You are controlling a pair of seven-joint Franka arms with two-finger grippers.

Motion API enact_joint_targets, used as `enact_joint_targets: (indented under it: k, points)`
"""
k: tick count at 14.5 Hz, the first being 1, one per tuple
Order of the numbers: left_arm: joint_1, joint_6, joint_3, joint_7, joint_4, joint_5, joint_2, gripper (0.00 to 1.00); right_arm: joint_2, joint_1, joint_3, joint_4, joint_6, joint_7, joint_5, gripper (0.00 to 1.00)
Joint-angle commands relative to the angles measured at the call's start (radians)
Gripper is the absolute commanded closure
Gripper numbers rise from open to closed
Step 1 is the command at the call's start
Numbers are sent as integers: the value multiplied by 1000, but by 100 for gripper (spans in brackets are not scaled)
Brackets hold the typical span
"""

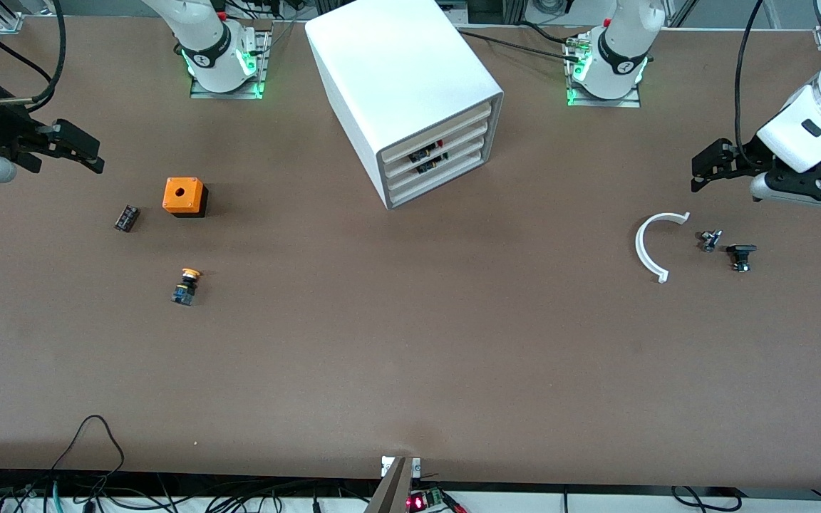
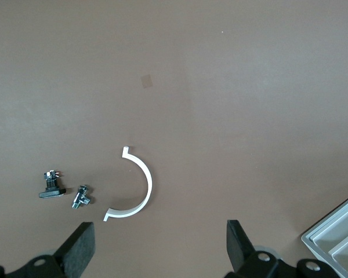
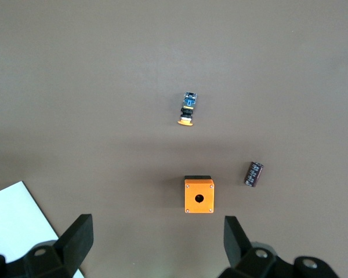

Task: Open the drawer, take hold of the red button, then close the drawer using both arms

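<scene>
The white cabinet stands mid-table near the arms' bases. All four cream-fronted drawers are shut. Small dark parts with red and yellow glints show through the gaps between the upper fronts; the red-capped button itself is hidden. My right gripper hangs open and empty over the table at the right arm's end; its wrist view shows the wide-open gripper. My left gripper hangs open and empty at the left arm's end, near a white arc; its wrist view shows the gripper spread wide.
An orange box with a hole, a yellow-capped button and a small black part lie at the right arm's end. A white arc, a metal fitting and a black part lie at the left arm's end.
</scene>
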Motion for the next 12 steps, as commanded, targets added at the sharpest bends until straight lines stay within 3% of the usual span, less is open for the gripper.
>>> enact_joint_targets:
  k: [1,6,12]
  points:
    - [-6,-12,4,22,-1,22,-10,0,11,3,0,19,-25,-2,-11,0]
    - [-7,-12,4,21,1,22,-10,0,42,-11,-14,97,-22,-4,15,0]
    - [-9,-12,4,19,1,22,-10,0,107,-2,-11,68,-16,-11,15,0]
